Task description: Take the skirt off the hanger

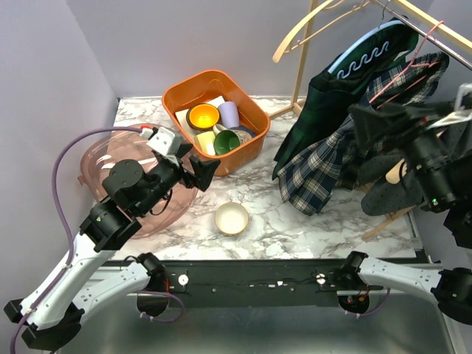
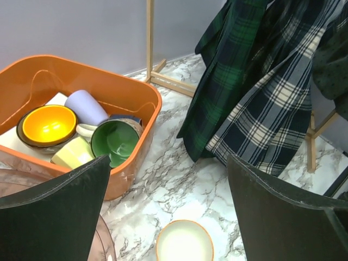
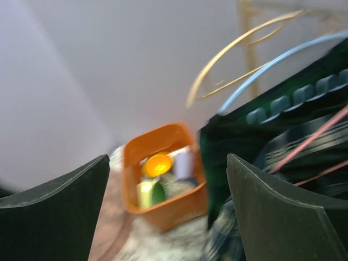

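Two plaid garments hang side by side on the rack at the right. A dark green one (image 1: 317, 110) (image 2: 228, 70) hangs from a light blue hanger (image 1: 365, 51) (image 3: 272, 70). A navy-and-white plaid skirt (image 1: 324, 173) (image 2: 272, 119) hangs from a thin pink hanger (image 1: 413, 70) (image 3: 321, 133). My right gripper (image 1: 363, 125) (image 3: 168, 217) is raised beside the hangers, open, nothing between its fingers; its view is blurred. My left gripper (image 1: 209, 171) (image 2: 168, 217) hovers open over the table left of the garments, apart from them.
An orange bin (image 1: 177, 99) (image 2: 155, 100) of bowls and cups stands at the back. A pink translucent bowl (image 1: 96, 162) lies under the left arm. A small cream bowl (image 1: 231, 218) (image 2: 185, 242) sits mid-table. Bare wooden hangers (image 1: 310, 22) and the rack's post (image 1: 302, 59) stand behind.
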`<state>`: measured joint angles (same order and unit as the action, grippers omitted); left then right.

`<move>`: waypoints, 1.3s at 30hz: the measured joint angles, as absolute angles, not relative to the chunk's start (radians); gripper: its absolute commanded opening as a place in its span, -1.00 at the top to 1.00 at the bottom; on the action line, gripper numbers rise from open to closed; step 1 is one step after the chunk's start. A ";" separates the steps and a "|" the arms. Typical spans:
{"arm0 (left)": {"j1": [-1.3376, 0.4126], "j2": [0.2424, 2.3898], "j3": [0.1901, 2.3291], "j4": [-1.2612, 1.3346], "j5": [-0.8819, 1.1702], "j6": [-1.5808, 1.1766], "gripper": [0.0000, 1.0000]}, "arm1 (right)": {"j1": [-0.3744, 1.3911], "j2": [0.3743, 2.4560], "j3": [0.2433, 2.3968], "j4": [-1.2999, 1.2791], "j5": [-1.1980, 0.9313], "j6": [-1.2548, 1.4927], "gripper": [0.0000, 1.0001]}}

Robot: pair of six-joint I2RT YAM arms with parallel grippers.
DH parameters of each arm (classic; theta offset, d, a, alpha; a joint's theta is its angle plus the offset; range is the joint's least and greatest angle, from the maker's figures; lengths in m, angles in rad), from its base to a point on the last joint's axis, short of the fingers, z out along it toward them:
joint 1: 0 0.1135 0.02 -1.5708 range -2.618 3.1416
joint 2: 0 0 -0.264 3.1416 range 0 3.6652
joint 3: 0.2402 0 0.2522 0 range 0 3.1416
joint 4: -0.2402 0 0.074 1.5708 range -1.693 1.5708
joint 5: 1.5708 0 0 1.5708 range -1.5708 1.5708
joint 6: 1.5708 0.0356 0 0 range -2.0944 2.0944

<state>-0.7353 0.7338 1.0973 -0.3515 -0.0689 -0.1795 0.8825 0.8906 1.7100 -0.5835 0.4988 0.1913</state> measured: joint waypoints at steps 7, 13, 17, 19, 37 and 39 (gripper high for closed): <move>-0.735 0.749 1.009 -0.331 -0.096 -0.162 -0.97 | 0.867 1.165 2.067 -0.484 0.962 -0.122 -0.82; -0.735 0.778 0.970 -0.331 -0.108 -0.146 -0.98 | 0.764 1.177 1.972 -0.200 1.225 -0.443 -0.79; -0.735 0.781 0.970 -0.329 -0.109 -0.146 -0.98 | 0.738 1.169 1.979 -0.107 1.316 -0.579 -0.79; -0.735 0.781 0.970 -0.325 -0.109 -0.146 -0.98 | 0.729 1.156 1.974 -0.079 1.362 -0.632 -0.79; -0.735 0.787 0.970 -0.308 -0.101 -0.164 -0.98 | 0.699 0.947 1.452 0.545 1.476 -1.022 -0.66; -0.735 0.794 0.970 -0.308 -0.101 -0.165 -0.98 | 0.699 0.935 1.383 0.635 1.479 -1.063 -0.64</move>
<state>-0.7353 0.7937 0.9695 -0.3080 -0.1009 -0.1654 0.6991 0.9348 1.3830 0.6350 1.4792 -1.0626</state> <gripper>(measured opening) 0.988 0.838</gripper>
